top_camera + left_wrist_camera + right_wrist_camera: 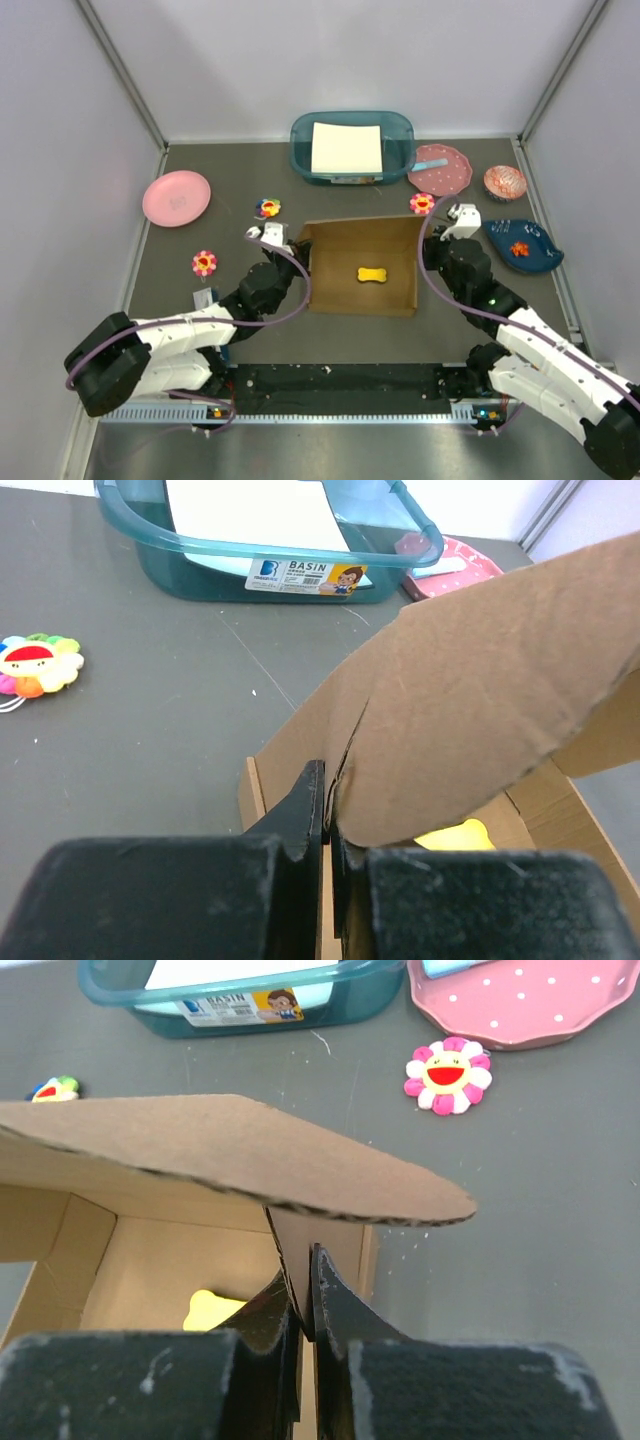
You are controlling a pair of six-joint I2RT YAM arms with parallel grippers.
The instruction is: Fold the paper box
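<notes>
Clamping the paper box on the dark table, left claw and right claw; white walls around.

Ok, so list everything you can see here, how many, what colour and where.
paper box: one, brown, table centre
bone-shaped piece: one, yellow, inside the paper box
basin: one, teal, back centre, white sheet inside
flower toys: three, multicoloured, around the box's left and back
plain plate: one, pink, far left
dotted plate: one, pink, right of the basin
small bowl: one, red-patterned, back right
dish: one, dark blue, right side
left tool: one, black, shut on the paper box's left side
right tool: one, black, shut on its right side
</notes>
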